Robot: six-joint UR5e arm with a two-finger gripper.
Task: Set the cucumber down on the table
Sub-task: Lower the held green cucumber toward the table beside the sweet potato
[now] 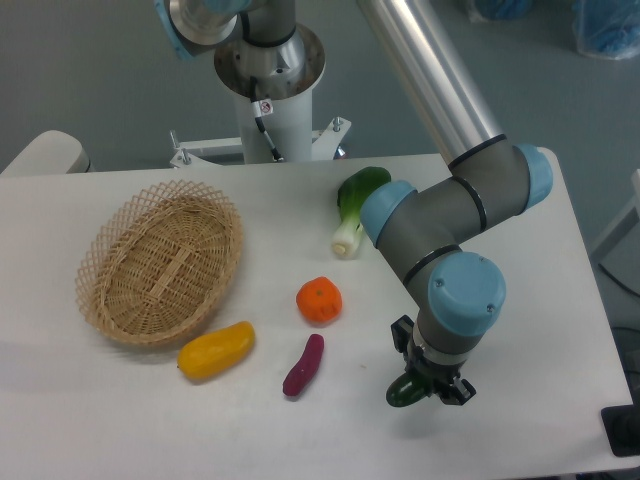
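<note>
The dark green cucumber (404, 390) shows only as a glossy rounded end under my wrist, low over the white table (520, 420) at the front right. Most of its length is hidden by the gripper. My gripper (430, 385) points down and is shut on the cucumber. The cucumber is clear of the tabletop.
An oval wicker basket (162, 262) stands at the left. A yellow pepper (215, 350), a purple eggplant piece (303, 365) and an orange fruit (319, 300) lie left of the gripper. A bok choy (355, 208) lies behind my arm. The table's front edge is close.
</note>
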